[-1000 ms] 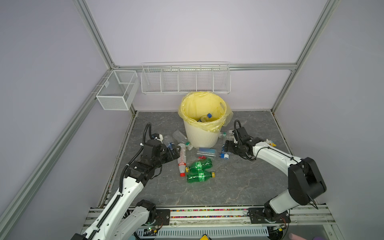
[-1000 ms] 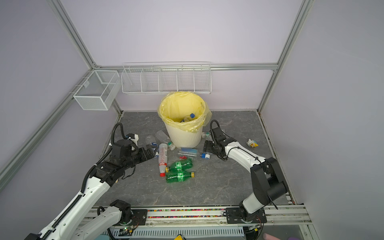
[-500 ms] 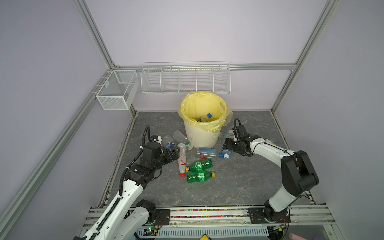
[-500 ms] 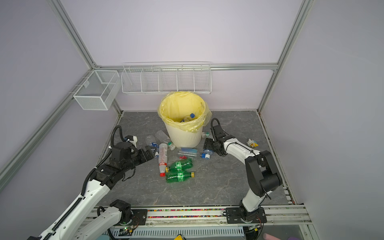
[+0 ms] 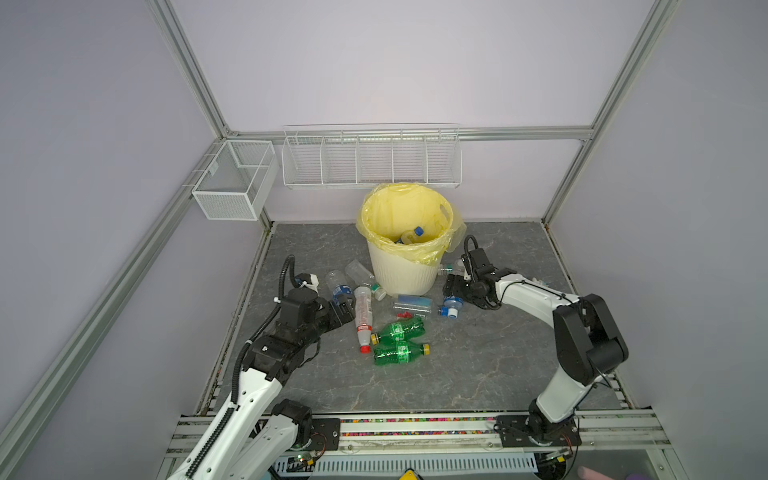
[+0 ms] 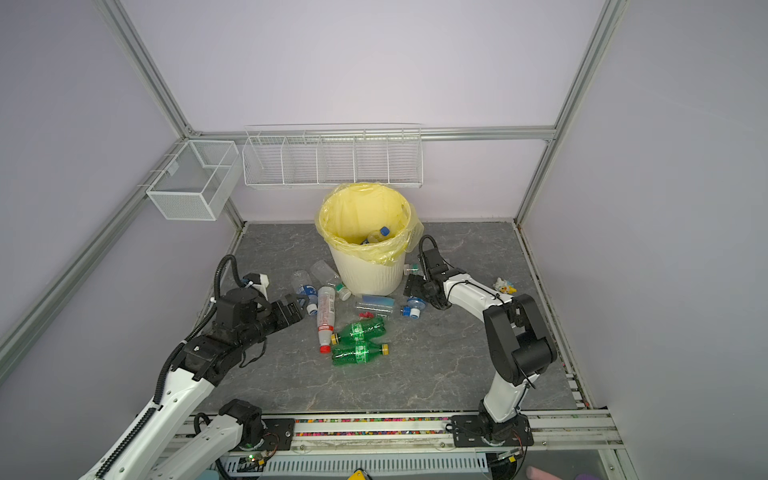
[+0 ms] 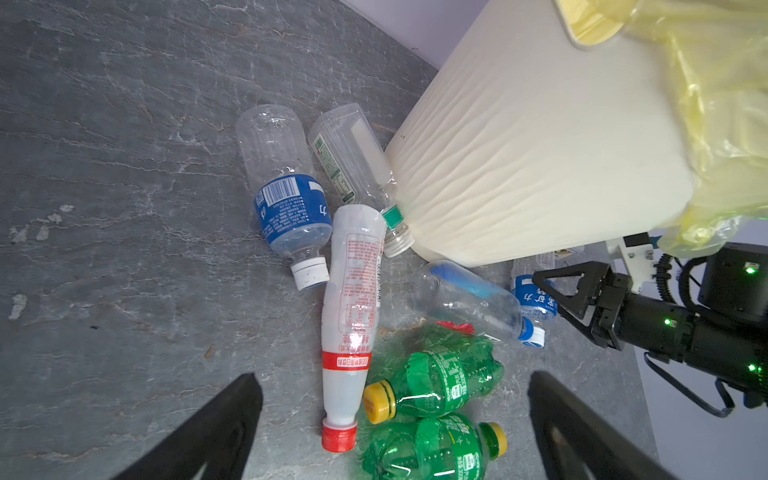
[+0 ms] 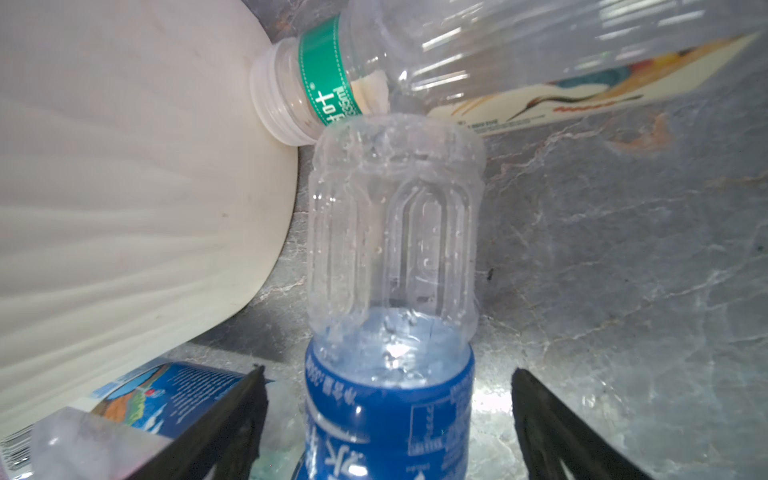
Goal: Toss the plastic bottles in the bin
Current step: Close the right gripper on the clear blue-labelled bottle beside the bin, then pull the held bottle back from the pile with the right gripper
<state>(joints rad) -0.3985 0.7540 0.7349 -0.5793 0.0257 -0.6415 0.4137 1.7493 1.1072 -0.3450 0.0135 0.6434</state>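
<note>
– Plastic bottles point(image 5: 399, 332): where are they, in both top views?
– Most lie on their sides on the worktop point(image 5: 478, 374), crowded against the front of the bin point(image 5: 401, 278), which stands by the middle of the back edge. A few are already inside it. Both arms reach low into the clutter, with the left gripper point(image 5: 347, 311) and the right gripper point(image 5: 452, 286) each spread wide and empty.
– And the left wrist view?
– Its jaws gape toward the red-capped bottle point(image 7: 351, 316) and the two green bottles point(image 7: 440, 378), touching neither. It is probably lining up a pick.
– The right wrist view?
– The jaws stand either side of a blue-labelled bottle point(image 8: 390, 291), apart from it, so closing should pinch its body. Beyond it, a green-banded bottle point(image 8: 328, 70) rests its mouth against the bin's wall.
</note>
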